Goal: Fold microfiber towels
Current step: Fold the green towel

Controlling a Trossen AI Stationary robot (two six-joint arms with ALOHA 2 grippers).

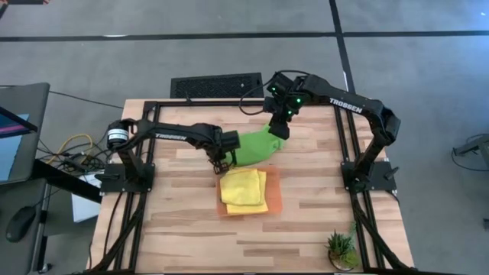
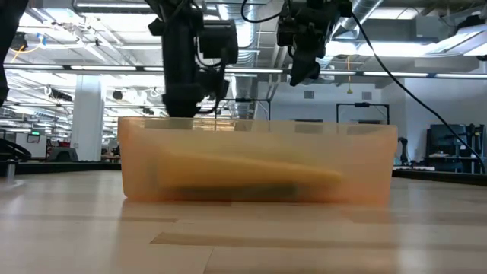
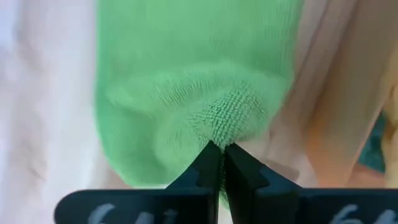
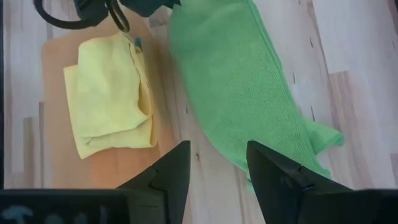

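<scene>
Nearest to us in the low view stands the flat orange rectangular tray (image 2: 259, 164), and it hides most of what is behind it. In the centre of the high view this tray carries the folded bright yellow microfiber towels (image 1: 243, 188), so we think these ones are already finished and stacked there on purpose. Just above them lies the soft lime green microfiber towel (image 1: 258, 145), stretched out on the wooden table (image 1: 183, 229) between both arms. Our left gripper (image 1: 222, 164) has its fingers pressed together on one edge of the green cloth, probably to lift it for a fold. Farther, at the upper middle, our right gripper (image 1: 280, 128) hovers over the other end with fingers apart, holding nothing.
</scene>
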